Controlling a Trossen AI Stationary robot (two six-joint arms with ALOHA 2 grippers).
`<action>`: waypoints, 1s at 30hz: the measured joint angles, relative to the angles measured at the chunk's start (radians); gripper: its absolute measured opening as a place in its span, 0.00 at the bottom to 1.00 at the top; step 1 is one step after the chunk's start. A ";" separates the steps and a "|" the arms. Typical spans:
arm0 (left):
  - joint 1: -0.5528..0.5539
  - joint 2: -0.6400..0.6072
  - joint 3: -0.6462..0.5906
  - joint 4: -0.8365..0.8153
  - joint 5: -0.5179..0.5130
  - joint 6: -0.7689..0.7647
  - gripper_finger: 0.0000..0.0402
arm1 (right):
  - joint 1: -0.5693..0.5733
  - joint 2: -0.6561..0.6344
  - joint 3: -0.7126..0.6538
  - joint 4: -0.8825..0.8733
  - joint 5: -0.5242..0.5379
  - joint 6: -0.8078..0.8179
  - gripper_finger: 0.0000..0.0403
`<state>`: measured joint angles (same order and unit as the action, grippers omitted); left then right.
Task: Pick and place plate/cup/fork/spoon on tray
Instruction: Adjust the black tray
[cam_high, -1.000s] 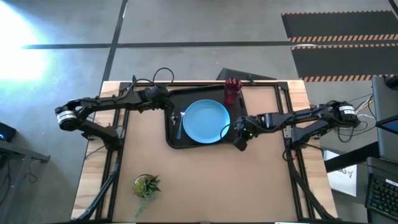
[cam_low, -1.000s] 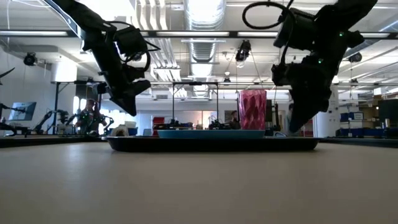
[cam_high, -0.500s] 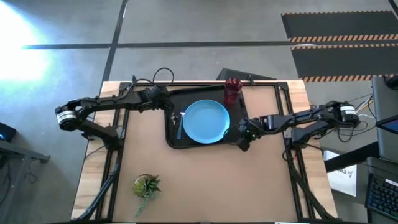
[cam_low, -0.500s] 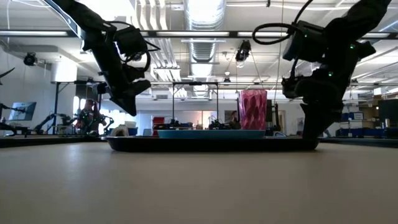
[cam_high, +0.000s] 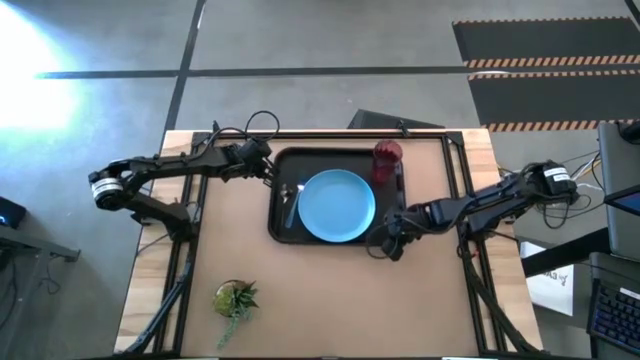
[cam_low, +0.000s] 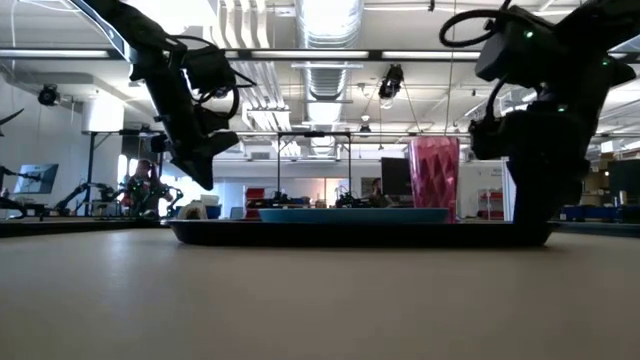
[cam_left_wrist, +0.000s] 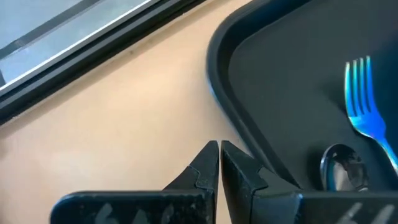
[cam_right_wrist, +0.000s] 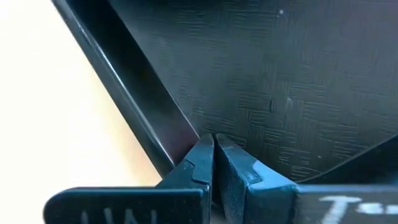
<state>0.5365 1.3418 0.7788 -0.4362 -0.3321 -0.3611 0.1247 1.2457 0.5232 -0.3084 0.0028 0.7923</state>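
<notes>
The black tray (cam_high: 300, 162) lies on the table with the light-blue plate (cam_high: 338, 205) in its middle, the dark-red cup (cam_high: 388, 160) upright at its far right, and the fork (cam_left_wrist: 364, 115) and spoon (cam_left_wrist: 341, 167) left of the plate. My right gripper (cam_high: 386, 244) is down at the tray's near right corner, shut, against the inside of its rim. My left gripper (cam_high: 268, 170) is shut and empty, above the table just beside the tray's far left corner (cam_left_wrist: 217, 56). My right gripper presses against the inside of the tray's raised rim (cam_right_wrist: 181, 142) at the near right corner, with its two fingers closed and nothing between them. The fingers come from above, slanting in from the table's right. The tray lies flat on the table (cam_low: 360, 233).
A small green potted plant (cam_high: 235, 298) stands near the table's front left. Bare tabletop lies between it and the tray and along the near edge. The room behind holds benches and other equipment.
My right gripper has gone down and toward the near edge to the tray's near right corner, then drawn the tray across the table toward the right and a little nearer. The plate, cup, fork and spoon have ridden along; the cup stays upright.
</notes>
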 joint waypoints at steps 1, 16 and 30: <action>0.000 0.000 0.000 0.001 0.000 0.000 0.00 | 0.015 0.000 0.000 0.000 0.007 0.011 0.02; 0.000 0.086 0.000 0.078 0.001 -0.003 0.00 | 0.052 -0.047 0.056 -0.004 0.112 -0.006 0.02; 0.043 0.123 0.005 0.229 0.013 0.002 0.00 | 0.052 -0.274 0.257 0.001 0.261 -0.250 0.02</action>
<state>0.5793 1.4651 0.7841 -0.2070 -0.3187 -0.3594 0.1768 0.9719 0.7802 -0.3077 0.2635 0.5422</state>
